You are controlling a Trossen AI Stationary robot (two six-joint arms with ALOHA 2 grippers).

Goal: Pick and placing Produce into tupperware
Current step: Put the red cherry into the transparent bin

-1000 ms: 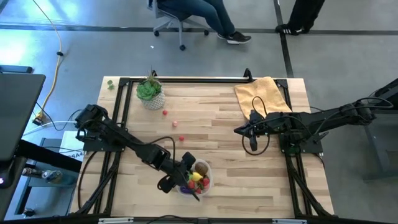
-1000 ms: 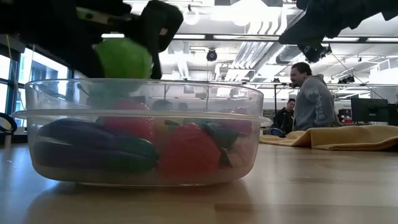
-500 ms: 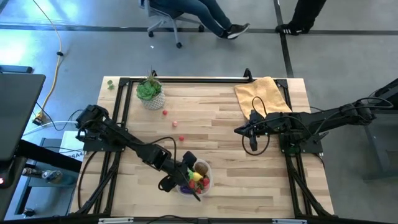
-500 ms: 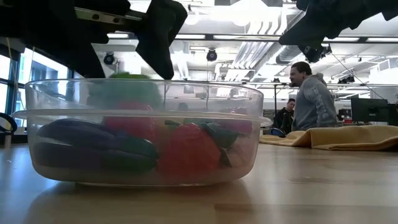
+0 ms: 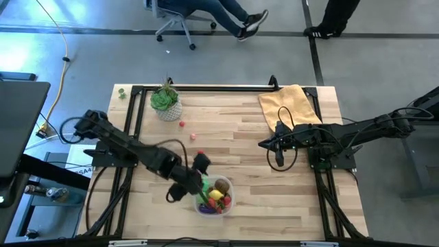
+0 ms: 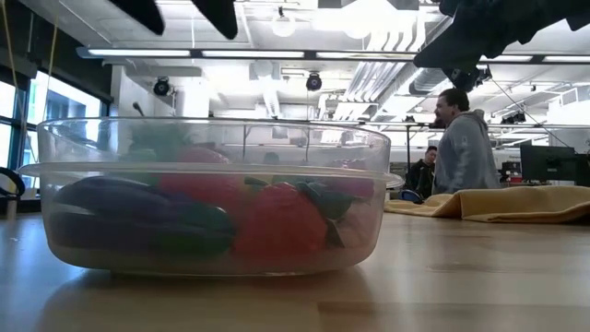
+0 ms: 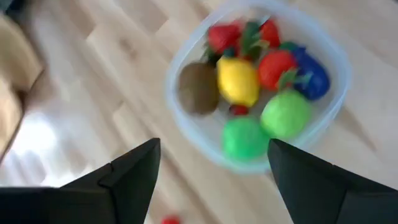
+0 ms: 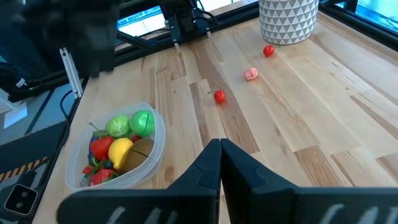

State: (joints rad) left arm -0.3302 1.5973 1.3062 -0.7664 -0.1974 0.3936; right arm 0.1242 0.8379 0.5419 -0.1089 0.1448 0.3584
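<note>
Green ball (image 7: 244,138) now among produce (image 7: 239,81) in tupperware (image 7: 186,124)

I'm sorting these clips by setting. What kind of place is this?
Most likely a robotics lab in an open-plan office or workshop: a framed wooden table on bare concrete, ceiling strip lights and exposed ducts overhead, a person near monitors behind, and a swivel chair nearby.

arms: dark, jointed | cables: black, looped along links | left claw (image 7: 211,171): two black angular fingers
</note>
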